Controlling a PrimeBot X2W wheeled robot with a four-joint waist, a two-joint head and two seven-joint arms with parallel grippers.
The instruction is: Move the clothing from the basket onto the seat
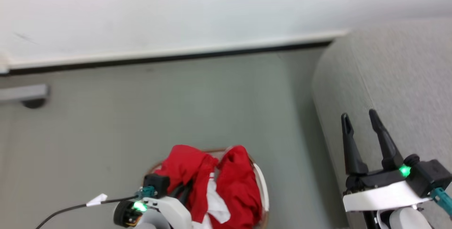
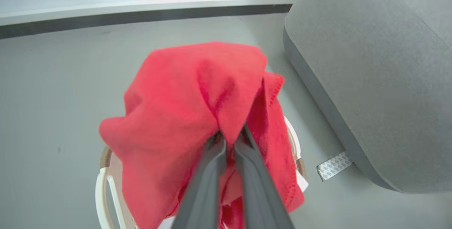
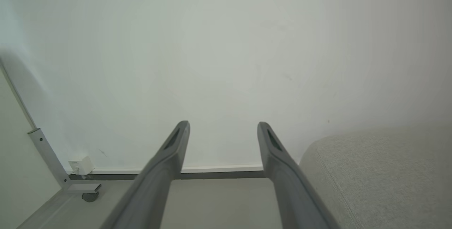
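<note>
Room fittings as we log them:
1. Wall [image 3: 226, 45]: white, plain, evenly lit, straight ahead of the right gripper [image 3: 222, 130].
2. Skirting [image 3: 219, 169]: pale band over a dark strip, beyond its fingertips.
3. Floor [image 1: 141, 109]: smooth grey, below.
4. Metal post [image 3: 46, 155] with castor foot [image 3: 90, 196], far to the tool's left, and a white wall box [image 3: 81, 166] beside it.
5. Patterned tape strip [image 2: 333, 165] on the floor, right of the left gripper [image 2: 229, 139].
</note>
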